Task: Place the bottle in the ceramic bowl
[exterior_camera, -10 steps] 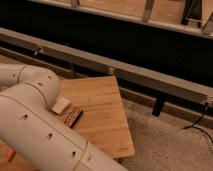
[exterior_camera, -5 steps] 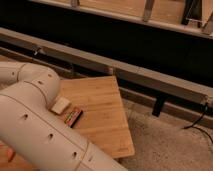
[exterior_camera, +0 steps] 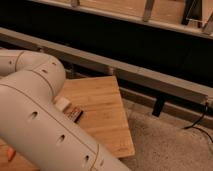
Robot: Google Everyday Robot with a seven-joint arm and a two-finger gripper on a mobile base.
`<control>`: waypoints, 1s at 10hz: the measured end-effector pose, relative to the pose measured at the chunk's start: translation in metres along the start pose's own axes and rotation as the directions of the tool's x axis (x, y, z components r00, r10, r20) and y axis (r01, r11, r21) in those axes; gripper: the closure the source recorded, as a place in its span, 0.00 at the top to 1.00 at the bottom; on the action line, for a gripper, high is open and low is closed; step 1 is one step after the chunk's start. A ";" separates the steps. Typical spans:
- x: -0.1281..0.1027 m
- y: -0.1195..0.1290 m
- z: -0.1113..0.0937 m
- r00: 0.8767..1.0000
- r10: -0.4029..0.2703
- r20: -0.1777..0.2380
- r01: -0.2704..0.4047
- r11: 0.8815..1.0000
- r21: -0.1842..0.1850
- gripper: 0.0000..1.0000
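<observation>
Arm (exterior_camera: 35,115), smooth cream tubing dotted with oval holes, fills 8 o'clock over the pale, grainy wooden tabletop (exterior_camera: 105,105); the gripper sits out of view, jaws closed.

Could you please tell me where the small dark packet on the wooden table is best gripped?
Probably from above, across its narrow width: the dark packet lies flat on the wooden table, with the arm close beside it. The gripper is out of view, shut.
</observation>
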 end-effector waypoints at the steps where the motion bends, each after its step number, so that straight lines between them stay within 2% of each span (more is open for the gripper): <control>1: 0.016 -0.011 -0.004 1.000 0.007 -0.020 -0.007 1.000 0.014 0.15; 3: 0.056 -0.035 -0.015 0.998 0.042 -0.045 -0.040 0.999 0.036 0.15; 4: 0.074 -0.043 -0.018 0.997 0.066 -0.043 -0.065 0.997 0.031 0.15; 7: 0.119 -0.027 -0.026 0.996 0.079 -0.035 -0.081 0.994 -0.075 0.15; 10: 0.150 -0.021 -0.030 0.997 0.077 -0.021 -0.079 0.988 -0.135 0.15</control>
